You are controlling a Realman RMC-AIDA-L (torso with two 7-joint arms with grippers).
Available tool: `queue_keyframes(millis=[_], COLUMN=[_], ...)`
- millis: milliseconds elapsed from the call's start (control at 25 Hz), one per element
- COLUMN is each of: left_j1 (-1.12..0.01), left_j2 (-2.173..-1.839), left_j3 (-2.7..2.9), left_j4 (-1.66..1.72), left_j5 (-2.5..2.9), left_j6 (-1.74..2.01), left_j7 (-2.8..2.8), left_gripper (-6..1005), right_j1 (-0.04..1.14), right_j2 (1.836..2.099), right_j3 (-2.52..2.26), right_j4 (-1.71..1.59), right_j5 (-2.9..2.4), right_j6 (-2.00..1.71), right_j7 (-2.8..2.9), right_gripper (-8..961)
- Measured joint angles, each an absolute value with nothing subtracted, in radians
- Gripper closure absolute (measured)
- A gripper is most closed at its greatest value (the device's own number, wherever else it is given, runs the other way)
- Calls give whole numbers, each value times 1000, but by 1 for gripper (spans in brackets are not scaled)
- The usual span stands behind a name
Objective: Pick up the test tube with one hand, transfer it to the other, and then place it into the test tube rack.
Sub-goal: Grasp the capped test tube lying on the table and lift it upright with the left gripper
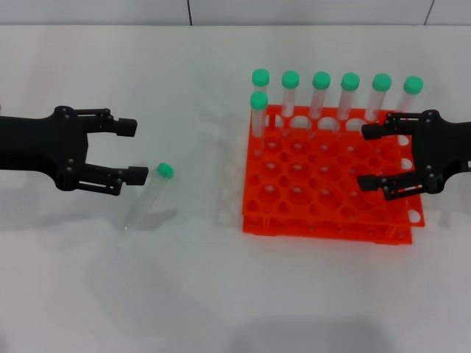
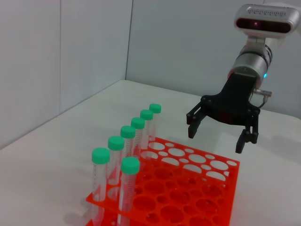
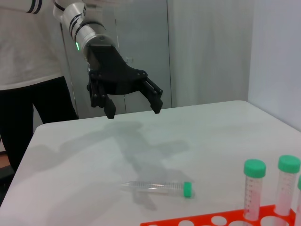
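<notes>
The test tube (image 1: 151, 195) lies on the white table, its green cap pointing to the back right; it also shows in the right wrist view (image 3: 155, 188). My left gripper (image 1: 131, 151) is open and empty, hovering just left of the tube's cap end, and shows in the right wrist view (image 3: 134, 107) raised above the table. My right gripper (image 1: 366, 157) is open and empty above the right part of the orange test tube rack (image 1: 324, 225), and shows in the left wrist view (image 2: 218, 136) over the rack (image 2: 231, 188).
Several green-capped tubes (image 1: 321, 92) stand in the rack's back row, with one more in the left column (image 1: 258, 118); they show in both wrist views (image 2: 127, 141) (image 3: 254, 188). A person (image 3: 28, 70) stands beyond the table's far end.
</notes>
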State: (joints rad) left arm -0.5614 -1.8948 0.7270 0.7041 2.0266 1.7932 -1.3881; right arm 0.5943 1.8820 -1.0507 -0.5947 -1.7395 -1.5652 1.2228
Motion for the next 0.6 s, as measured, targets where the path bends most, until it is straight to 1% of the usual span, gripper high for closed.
queue_keyframes(millis=[480,600], left_j1=[-562,-562], left_j2=[-1901,-1909], left_j3=[729,735], left_j4=[713,766], left_j5=[2028,2031], left_j6=[1793,1796], left_j7=[-1427,-1526], left_gripper=[126,127], right_j1=[586,574], right_j2=[1885,1890], right_j3=[-1036,-1013], right_j4=[-596,-600], right_j5=[-1738,-1737], right_j6=[-1567,-1572], right_j7=[1210,1202], right_gripper=[85,85])
